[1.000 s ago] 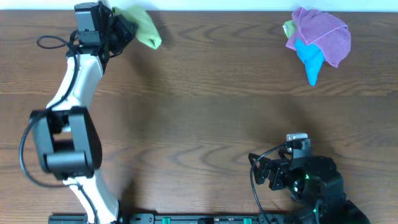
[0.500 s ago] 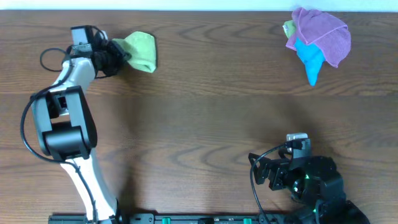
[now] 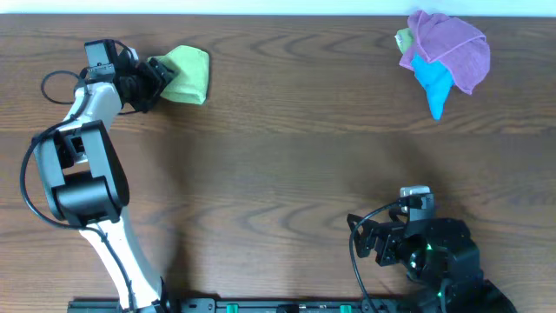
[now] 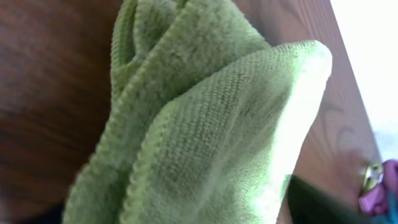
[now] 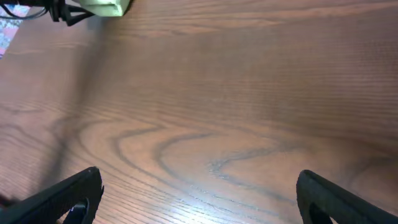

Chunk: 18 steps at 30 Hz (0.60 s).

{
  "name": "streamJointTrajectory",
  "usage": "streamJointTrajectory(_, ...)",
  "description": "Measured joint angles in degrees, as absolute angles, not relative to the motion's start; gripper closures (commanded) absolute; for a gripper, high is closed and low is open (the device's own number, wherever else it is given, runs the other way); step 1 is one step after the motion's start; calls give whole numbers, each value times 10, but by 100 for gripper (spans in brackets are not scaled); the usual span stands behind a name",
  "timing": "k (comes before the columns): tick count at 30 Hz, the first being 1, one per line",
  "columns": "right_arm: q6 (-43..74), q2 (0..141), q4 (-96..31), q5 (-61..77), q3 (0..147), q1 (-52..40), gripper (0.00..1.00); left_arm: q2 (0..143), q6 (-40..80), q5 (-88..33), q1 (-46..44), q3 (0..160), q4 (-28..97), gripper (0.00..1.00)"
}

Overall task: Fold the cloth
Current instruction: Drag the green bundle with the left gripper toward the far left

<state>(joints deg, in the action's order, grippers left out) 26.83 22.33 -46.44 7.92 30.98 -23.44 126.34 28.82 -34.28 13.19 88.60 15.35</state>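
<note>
A crumpled green cloth (image 3: pixel 187 74) lies on the wooden table at the back left. My left gripper (image 3: pixel 152 76) is at the cloth's left edge. In the left wrist view the green cloth (image 4: pixel 205 124) fills the frame, bunched in thick folds. One dark finger (image 4: pixel 311 205) shows far to its right and a dark edge shows at the lower left. The left gripper (image 4: pixel 186 211) is therefore open, with cloth lying between the jaws. My right gripper (image 3: pixel 363 239) rests near the front right. In its wrist view the right gripper (image 5: pixel 199 193) is open over bare wood, and the green cloth (image 5: pixel 106 6) is far off.
A heap of purple, blue and green cloths (image 3: pixel 443 56) sits at the back right and shows as a pink scrap (image 4: pixel 376 193) in the left wrist view. The table's far edge (image 3: pixel 278 16) runs just behind both cloth heaps.
My left arm swung away from the far edge toward the left, drawing the green cloth slightly left and nearer. Its jaws have parted. The right arm has not moved.
</note>
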Motion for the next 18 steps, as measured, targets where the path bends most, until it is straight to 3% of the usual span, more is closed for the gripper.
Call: streamJointTrajectory(18,268,223,-464,79,310,-234,1,1190,238,-336,153,886,291,5)
